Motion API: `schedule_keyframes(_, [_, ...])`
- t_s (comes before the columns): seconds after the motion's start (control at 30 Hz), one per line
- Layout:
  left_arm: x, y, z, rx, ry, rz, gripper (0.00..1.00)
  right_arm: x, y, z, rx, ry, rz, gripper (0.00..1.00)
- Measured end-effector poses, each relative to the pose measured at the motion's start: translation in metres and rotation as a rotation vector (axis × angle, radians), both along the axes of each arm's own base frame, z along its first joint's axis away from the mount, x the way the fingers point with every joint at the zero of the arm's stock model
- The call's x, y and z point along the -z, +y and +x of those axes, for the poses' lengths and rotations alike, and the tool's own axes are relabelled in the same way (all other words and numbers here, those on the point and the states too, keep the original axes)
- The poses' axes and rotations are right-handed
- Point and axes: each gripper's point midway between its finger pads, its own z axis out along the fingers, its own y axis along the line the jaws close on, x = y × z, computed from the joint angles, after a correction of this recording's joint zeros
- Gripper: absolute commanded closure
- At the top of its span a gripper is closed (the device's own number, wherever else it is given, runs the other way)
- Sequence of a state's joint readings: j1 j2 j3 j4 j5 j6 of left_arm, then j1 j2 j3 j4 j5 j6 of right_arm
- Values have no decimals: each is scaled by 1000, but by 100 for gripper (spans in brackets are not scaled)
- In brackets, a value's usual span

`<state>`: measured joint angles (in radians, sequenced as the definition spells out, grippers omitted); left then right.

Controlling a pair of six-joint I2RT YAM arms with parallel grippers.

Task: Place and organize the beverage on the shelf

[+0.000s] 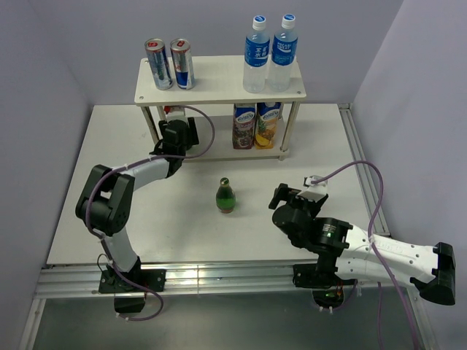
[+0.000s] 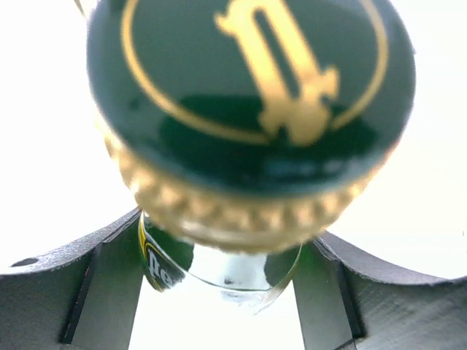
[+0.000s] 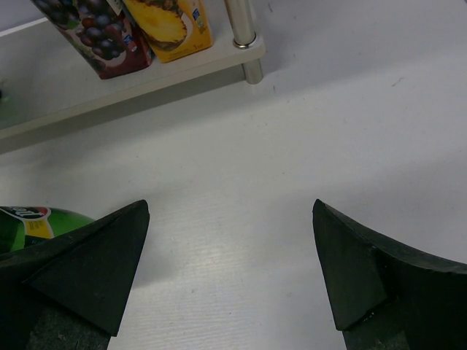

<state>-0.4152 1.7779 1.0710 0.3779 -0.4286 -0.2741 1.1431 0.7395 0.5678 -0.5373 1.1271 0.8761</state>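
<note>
The shelf (image 1: 219, 80) stands at the back of the table. My left gripper (image 1: 174, 120) reaches under its top board at the left end. In the left wrist view it (image 2: 219, 273) is shut on a green glass bottle (image 2: 168, 262), whose green-and-gold cap (image 2: 248, 95) fills the frame. A second green bottle (image 1: 226, 195) stands upright mid-table; its edge (image 3: 29, 226) shows in the right wrist view. My right gripper (image 1: 288, 191) hovers just right of that bottle, and it (image 3: 230, 219) is open over bare table.
Two cans (image 1: 169, 64) and two water bottles (image 1: 270, 52) stand on the top board. A grape carton (image 1: 244, 125) and a pineapple carton (image 1: 267, 124) sit on the lower board, seen too as grape carton (image 3: 102, 29) and pineapple carton (image 3: 171, 22) beside a shelf leg (image 3: 241, 22).
</note>
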Motion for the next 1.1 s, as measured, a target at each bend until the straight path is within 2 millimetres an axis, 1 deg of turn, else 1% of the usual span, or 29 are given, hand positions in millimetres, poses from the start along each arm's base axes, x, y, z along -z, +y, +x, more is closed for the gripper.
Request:
schedule_keyframes(0.1, [-1, 0, 6, -11, -5, 1, 100, 0, 0, 0, 0, 0, 0, 0])
schedule_keyframes(0.13, [-1, 0, 8, -15, -6, 2, 99, 1, 0, 0, 0, 0, -1, 0])
schedule_keyframes(0.17, [-1, 1, 9, -18, -6, 4, 97, 1, 0, 0, 0, 1, -1, 0])
schedule_keyframes(0.2, [-1, 1, 9, -22, -7, 6, 92, 1, 0, 0, 0, 1, -2, 0])
schedule_keyframes(0.23, [-1, 2, 9, -28, -8, 10, 81, 1, 0, 0, 0, 1, -3, 0])
schedule_keyframes(0.27, [-1, 4, 9, -34, -9, 13, 75, 1, 0, 0, 0, 2, -3, 0])
schedule_keyframes(0.3, [-1, 5, 9, -41, -10, 19, 59, 2, 0, 0, 0, 2, -4, 0])
schedule_keyframes(0.33, [-1, 7, 9, -46, -10, 24, 50, 2, 0, 0, 0, 2, -4, 0])
schedule_keyframes(0.37, [-2, 8, 10, -51, -11, 29, 33, 2, 0, 0, 0, 2, -4, 0])
schedule_keyframes(0.4, [-2, 10, 10, -57, -11, 34, 6, 2, 0, 0, 0, 2, -4, 0])
schedule_keyframes(0.43, [-2, 12, 10, -63, -11, 44, 1, 2, 0, 0, 0, 2, -3, 0])
schedule_keyframes(0.57, [-13, 9, 13, -65, -53, 28, 1, 2, 0, 0, 0, 2, -3, 0])
schedule_keyframes(0.77, [-16, 9, 11, -61, -59, 24, 1, 0, -1, -1, -1, 0, 14, 0])
schedule_keyframes(0.83, [-17, 8, 6, -52, -59, 22, 1, -1, -1, -1, 0, -3, 23, 0])
schedule_keyframes(0.97, [-22, 5, -11, -23, -56, 13, 1, -2, -1, -1, 0, -5, 33, 0])
schedule_keyframes(1.03, [-23, 9, -20, -26, -50, 8, 1, -2, -1, -2, 0, -6, 36, 0])
schedule_keyframes(1.1, [-33, 16, -25, -37, -69, -6, 0, -2, -1, -2, 0, -6, 38, 0])
